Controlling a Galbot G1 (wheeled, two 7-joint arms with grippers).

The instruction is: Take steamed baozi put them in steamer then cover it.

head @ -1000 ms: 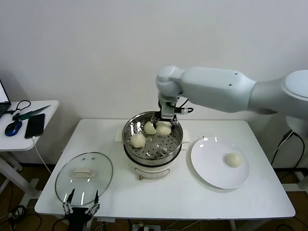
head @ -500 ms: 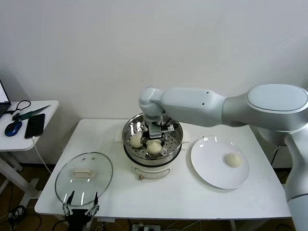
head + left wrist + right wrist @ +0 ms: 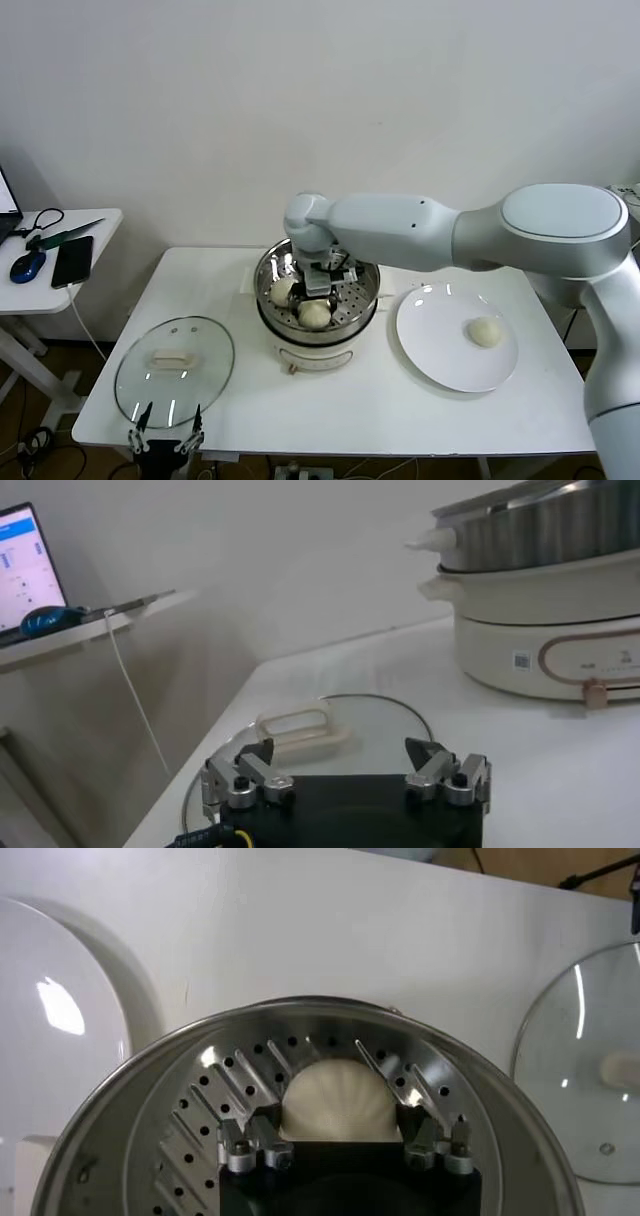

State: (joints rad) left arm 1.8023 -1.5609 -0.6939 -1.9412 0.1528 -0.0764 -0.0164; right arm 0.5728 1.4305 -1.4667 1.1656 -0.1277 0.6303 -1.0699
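The steel steamer [image 3: 268, 272] on its white pot base stands mid-table. My right gripper [image 3: 318, 292] reaches down inside it. In the right wrist view the gripper [image 3: 340, 1135] is open, its fingers just beside a baozi [image 3: 338, 1098] that rests on the perforated floor [image 3: 150, 1128]. The head view shows that baozi [image 3: 314, 314] and a second one [image 3: 284, 291] in the basket. A further baozi [image 3: 485, 331] lies on the white plate [image 3: 440, 350]. The glass cover [image 3: 175, 370] lies flat at the front left. My left gripper [image 3: 165, 438] waits open at the table's front edge, just short of the cover [image 3: 300, 730].
A side table [image 3: 95, 225] at far left carries a phone, a mouse and cables. The right arm spans above the table's back half, from the right side to the steamer. The steamer and pot base [image 3: 540, 590] stand beyond the cover from the left wrist.
My right gripper carried a baozi from the steamer's back rim down and forward onto the basket floor, and its fingers have spread. The left arm has sunk slightly.
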